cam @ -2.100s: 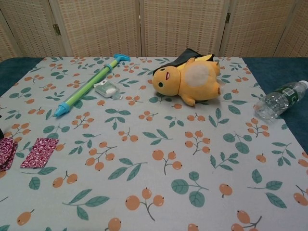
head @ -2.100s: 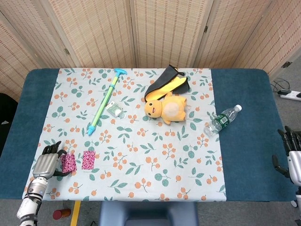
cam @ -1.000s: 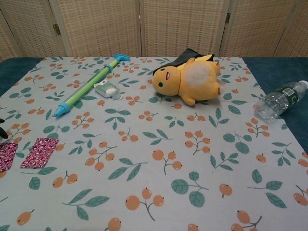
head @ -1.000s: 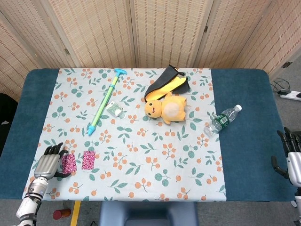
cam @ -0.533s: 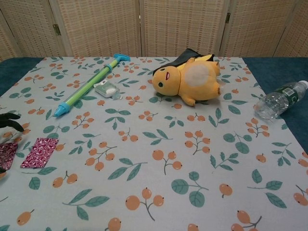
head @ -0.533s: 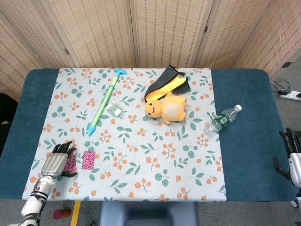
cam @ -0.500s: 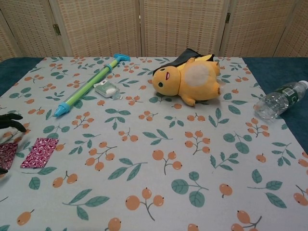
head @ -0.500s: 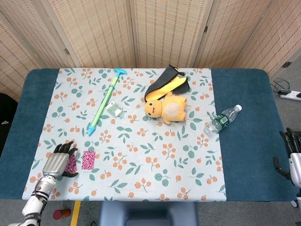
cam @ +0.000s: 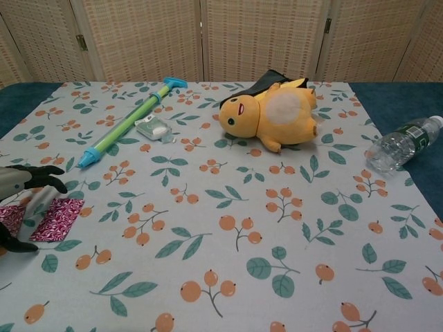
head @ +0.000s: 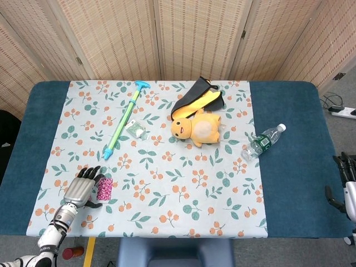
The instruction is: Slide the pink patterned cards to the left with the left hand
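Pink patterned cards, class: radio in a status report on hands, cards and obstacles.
Left hand over the pink patterned cards, fingers spread. Right hand idle at table edge. Nothing but the left hand blocking the cards' left side.

left hand (head: 82,190) | moved right along frame's lower left | now over left card, fingertips by right card (head: 104,189)

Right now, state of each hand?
Left hand: open, fingers spread over the pink patterned cards, holding nothing.
Right hand: at the table's edge, open, holding nothing.
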{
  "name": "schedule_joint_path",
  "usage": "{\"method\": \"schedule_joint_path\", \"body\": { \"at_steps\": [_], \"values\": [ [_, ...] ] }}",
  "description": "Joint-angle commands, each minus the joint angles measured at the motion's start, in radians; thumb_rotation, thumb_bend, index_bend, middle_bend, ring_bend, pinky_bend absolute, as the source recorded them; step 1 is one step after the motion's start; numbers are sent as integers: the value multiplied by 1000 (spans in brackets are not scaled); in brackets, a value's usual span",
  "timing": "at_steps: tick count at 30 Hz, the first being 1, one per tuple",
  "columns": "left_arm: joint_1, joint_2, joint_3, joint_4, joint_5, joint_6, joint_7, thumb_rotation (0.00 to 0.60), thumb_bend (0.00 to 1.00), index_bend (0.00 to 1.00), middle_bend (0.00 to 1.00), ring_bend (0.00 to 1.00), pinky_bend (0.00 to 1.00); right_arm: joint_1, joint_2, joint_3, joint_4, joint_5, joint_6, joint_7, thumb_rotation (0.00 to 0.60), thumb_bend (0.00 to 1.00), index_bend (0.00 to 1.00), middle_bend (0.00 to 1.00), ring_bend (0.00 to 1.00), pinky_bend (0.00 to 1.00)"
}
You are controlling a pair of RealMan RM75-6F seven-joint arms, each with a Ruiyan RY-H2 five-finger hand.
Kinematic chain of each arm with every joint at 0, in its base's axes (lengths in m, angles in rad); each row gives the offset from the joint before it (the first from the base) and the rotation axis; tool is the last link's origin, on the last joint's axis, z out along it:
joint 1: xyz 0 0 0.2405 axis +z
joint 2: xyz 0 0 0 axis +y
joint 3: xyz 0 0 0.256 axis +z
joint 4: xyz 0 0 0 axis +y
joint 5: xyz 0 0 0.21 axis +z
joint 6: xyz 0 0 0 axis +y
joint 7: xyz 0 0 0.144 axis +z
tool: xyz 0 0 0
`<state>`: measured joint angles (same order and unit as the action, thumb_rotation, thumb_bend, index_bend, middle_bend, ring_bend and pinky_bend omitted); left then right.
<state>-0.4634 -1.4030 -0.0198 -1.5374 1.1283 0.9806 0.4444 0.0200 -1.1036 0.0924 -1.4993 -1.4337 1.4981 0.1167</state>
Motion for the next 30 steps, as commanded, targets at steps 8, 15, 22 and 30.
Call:
{"method": "schedule_joint_path", "body": {
  "at_steps": [8, 15, 22, 30],
  "values": [
    [-24, -16, -4, 20, -25, -19, 16, 538, 171, 230, 0, 0, 0, -3, -2, 1, 5, 5, -2, 3, 600, 477, 0, 0, 0, 0],
    [-38, -19, -8, 30, -34, -24, 17, 546, 172, 263, 0, 0, 0, -1, -2, 2, 4, 9, -8, -1, 600, 477, 0, 0, 0, 0],
    [-47, -22, -5, 40, -43, -29, 20, 556, 172, 284, 0, 0, 0, -1, -4, 2, 3, 10, -10, -3, 600, 476, 0, 0, 0, 0],
    [-39, -25, -1, 37, -28, -5, 1, 590, 172, 323, 0, 0, 0, -1, -2, 4, 1, 8, -8, -3, 600, 477, 0, 0, 0, 0]
  ]
}}
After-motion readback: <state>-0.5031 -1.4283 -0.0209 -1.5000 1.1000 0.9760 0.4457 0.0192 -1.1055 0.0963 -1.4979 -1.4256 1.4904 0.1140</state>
